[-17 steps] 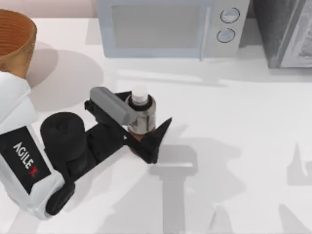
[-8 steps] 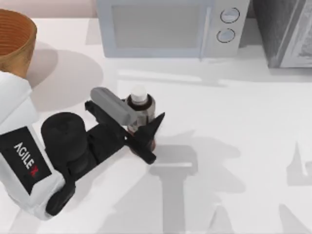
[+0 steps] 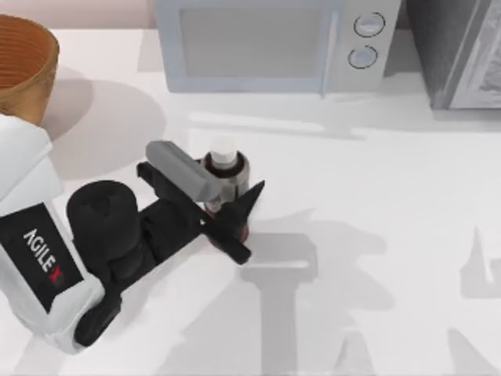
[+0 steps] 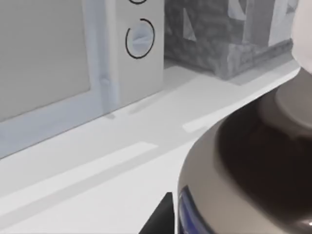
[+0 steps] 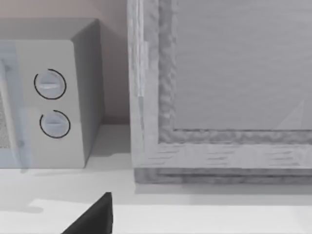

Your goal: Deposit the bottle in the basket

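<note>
From above, the left gripper (image 3: 228, 205) sits a little left of the middle of the white table (image 3: 391, 196), its two dark fingers (image 3: 244, 205) closed in tight on the bottle (image 3: 225, 176). The bottle stands upright between them, white cap up, with a dark brown band just under the cap and a trace of reddish-brown showing low down by the fingertip. A grey block on the wrist lies just to the bottle's left. The left arm (image 3: 39, 251), white with the AgileX name on it, runs back toward the table's lower left corner. The basket (image 3: 23, 66) stands at the far left corner, well apart from the bottle, its orange-brown ribbed inside showing. A microwave (image 3: 274, 43) stands along the far edge behind the bottle, and a grey speckled box (image 3: 462, 51) stands at the far right.

Through the left wrist camera, the bottle (image 4: 253, 170) looms very close, a grey shoulder with a dark brown top under the pale cap. One dark fingertip (image 4: 161, 219) shows beside it, right against its side. Beyond are the microwave (image 4: 73, 63) with a round knob, and the speckled box (image 4: 219, 34).

Through the right wrist camera, a dark fingertip (image 5: 92, 219) pokes in low down; I cannot tell whether that gripper is open or closed. Ahead of it are the microwave's (image 5: 58, 102) knob panel and the speckled box (image 5: 219, 87).
</note>
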Available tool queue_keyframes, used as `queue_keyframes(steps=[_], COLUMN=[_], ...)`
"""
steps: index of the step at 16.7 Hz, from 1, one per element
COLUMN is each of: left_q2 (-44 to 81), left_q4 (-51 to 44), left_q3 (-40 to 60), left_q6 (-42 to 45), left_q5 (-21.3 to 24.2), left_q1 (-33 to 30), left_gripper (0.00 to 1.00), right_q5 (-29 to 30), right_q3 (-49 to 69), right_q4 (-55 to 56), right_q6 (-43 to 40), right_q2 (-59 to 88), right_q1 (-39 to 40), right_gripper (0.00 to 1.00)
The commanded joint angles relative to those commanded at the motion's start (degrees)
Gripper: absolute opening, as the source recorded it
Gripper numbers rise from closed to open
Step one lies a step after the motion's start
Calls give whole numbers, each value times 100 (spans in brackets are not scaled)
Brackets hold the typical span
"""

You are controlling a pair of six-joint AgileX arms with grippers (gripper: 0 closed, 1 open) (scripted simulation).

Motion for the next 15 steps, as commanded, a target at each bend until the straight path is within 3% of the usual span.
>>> queue_keyframes(steps=[9,15], left_q2=[-149,-1292], left_q4=[-200,-2245], left_q3=[181,2025], left_q6=[41,194], left_q5=[37,153], left_q1=[146,1479], left_gripper=[0,0], right_q5=[0,0], right_q3=[0,0], right_q4=[0,0], right_q6=[0,0], right_q2=[0,0], right_q1=[0,0], right_gripper=[100,100])
